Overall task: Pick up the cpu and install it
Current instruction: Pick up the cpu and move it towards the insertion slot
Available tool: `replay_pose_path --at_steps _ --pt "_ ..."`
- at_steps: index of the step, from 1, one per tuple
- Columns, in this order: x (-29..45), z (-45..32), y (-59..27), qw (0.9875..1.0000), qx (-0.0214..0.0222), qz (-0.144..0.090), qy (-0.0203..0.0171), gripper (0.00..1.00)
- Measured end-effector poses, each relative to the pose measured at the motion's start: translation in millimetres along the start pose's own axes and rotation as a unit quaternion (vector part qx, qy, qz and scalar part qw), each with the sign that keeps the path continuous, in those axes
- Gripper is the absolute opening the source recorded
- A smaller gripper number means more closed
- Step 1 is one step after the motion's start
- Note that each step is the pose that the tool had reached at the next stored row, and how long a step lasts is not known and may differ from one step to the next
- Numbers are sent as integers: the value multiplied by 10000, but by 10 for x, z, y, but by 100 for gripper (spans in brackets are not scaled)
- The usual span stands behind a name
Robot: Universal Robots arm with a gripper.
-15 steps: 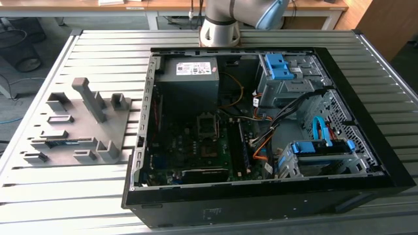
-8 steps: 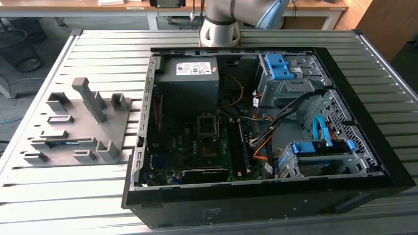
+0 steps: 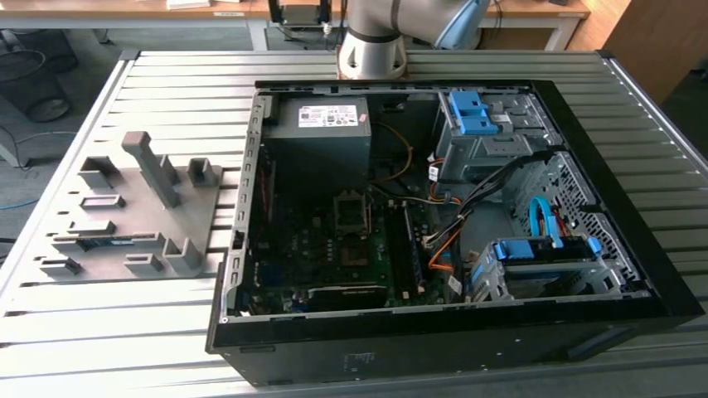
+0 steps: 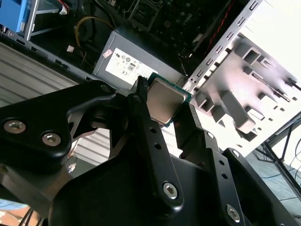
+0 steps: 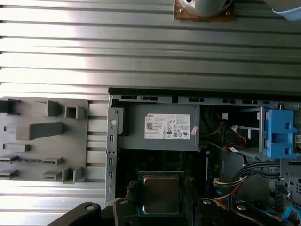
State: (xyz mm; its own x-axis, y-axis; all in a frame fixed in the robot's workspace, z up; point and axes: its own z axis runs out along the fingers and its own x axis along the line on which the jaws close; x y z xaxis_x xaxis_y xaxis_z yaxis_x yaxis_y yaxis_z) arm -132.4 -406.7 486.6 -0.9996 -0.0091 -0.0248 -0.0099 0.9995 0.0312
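Note:
The cpu (image 5: 161, 194) is a small square chip with a silvery-grey face and a green edge. It sits between the two black fingers of my gripper (image 5: 161, 200), which is shut on it. In the second wrist view the cpu (image 4: 165, 99) is clamped by its edges in the gripper (image 4: 163, 107), well above the open computer case (image 3: 443, 319). Seen in the first wrist view, the chip hangs over the case interior, just beside the grey power-supply box (image 5: 162, 127). The motherboard (image 3: 332, 249) lies on the case floor with a dark square socket area (image 3: 351, 207) near its middle.
A grey fixture tray (image 3: 133, 215) with upright posts lies on the slatted metal table at the exterior view's left. Blue drive caddies (image 3: 470, 112) and bundles of cables (image 3: 443, 240) fill the case's right side. The arm's base (image 3: 370, 50) stands behind the case.

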Motion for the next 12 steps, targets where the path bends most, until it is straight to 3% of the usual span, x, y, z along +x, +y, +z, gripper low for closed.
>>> replay_pose_path --at_steps 12 --pt "-166 141 -6 10000 0 0 0 47"
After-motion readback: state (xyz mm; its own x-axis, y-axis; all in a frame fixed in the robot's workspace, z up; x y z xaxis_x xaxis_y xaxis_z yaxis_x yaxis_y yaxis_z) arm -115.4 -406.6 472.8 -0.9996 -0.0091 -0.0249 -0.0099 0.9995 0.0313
